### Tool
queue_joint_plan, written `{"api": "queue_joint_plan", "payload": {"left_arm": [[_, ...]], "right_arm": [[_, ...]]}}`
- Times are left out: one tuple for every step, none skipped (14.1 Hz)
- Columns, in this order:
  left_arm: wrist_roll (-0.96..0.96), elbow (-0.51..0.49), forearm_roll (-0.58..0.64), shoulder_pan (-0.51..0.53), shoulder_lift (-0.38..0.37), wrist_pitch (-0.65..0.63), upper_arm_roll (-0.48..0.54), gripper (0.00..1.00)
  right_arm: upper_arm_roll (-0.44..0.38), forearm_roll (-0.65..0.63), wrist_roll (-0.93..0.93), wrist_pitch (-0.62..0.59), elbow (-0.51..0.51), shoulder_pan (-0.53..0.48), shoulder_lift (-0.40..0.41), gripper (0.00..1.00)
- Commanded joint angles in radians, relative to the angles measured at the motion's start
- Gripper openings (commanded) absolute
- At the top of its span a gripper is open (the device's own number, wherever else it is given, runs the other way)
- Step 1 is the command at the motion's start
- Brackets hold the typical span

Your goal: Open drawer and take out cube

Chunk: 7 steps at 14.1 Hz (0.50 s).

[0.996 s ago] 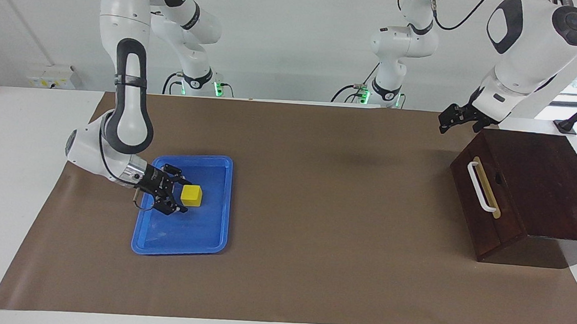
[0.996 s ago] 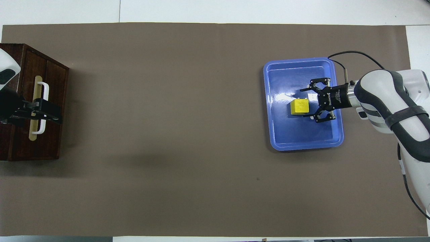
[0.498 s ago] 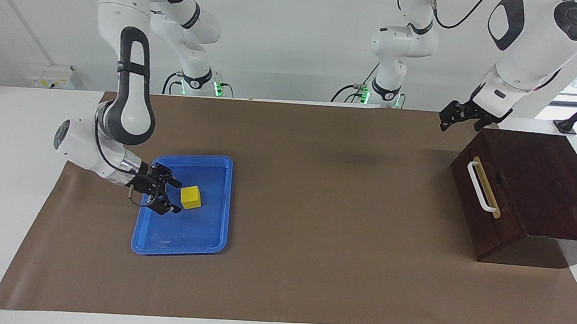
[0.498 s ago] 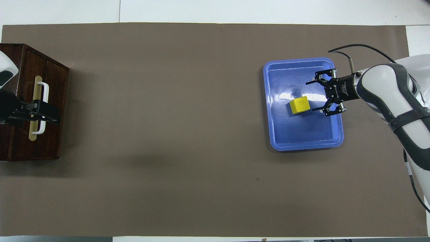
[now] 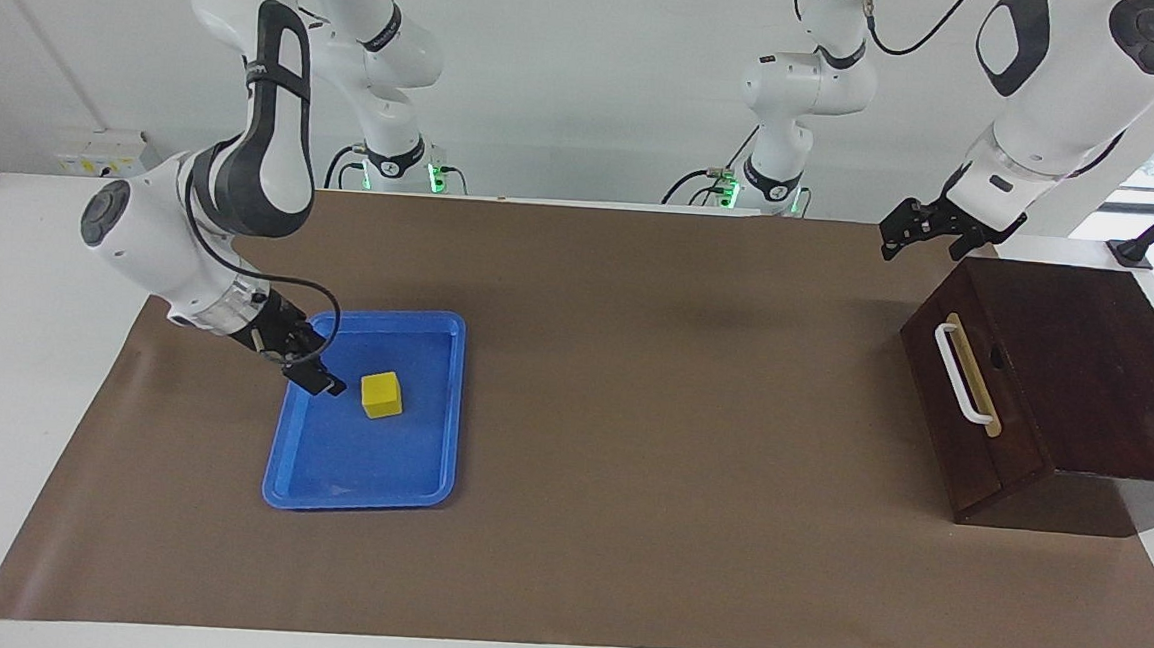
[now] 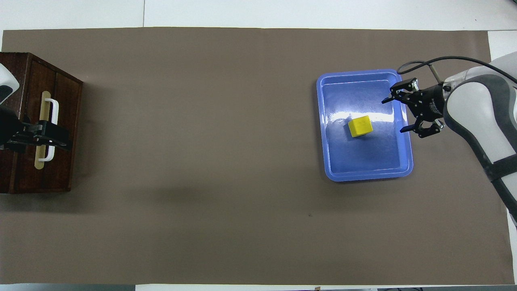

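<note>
Both pincers are empty: right pincer spread wide over the blue plastic tray's edge, small yellow cube released; left pincer, also spread wide, is best kept raised above the shut dark wooden drawer.

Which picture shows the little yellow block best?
The overhead view: the small bright yellow cube lies uncovered in the flat blue plastic tray, with the open right gripper apart from it. The facing view shows the cube too, smaller, close beside the gripper.
</note>
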Motion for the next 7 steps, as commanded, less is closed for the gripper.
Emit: {"api": "queue_joint_plan", "payload": {"left_arm": [[0.016,-0.015,-0.015,0.003,-0.022,-0.002,0.004,1.0],[0.014,-0.016,-0.015,0.003,-0.022,-0.002,0.004,1.0],[0.016,-0.016,-0.015,0.008,-0.023,-0.002,0.004,1.0],[0.016,-0.018,-0.015,0.009,-0.025,-0.002,0.004,1.0],[0.017,-0.018,-0.015,0.008,-0.025,-0.004,0.004,1.0],[0.017,-0.015,-0.015,0.008,-0.023,-0.004,0.004,1.0],[0.019,-0.015,-0.015,0.008,-0.025,-0.004,0.004,1.0]], "right_arm": [[0.006,-0.125,-0.264,-0.038,-0.011,-0.007,-0.086,1.0],[0.006,-0.164,-0.337,-0.058,-0.011,-0.004,-0.115,1.0],[0.004,-0.201,-0.39,-0.085,-0.011,-0.001,-0.146,1.0],[0.006,-0.241,-0.436,-0.115,-0.01,-0.001,-0.179,1.0],[0.01,-0.288,-0.492,-0.157,0.001,0.001,-0.208,1.0],[0.017,-0.337,-0.561,-0.22,0.032,0.001,-0.227,1.0],[0.032,-0.376,-0.618,-0.301,0.084,0.004,-0.232,1.0]]}}
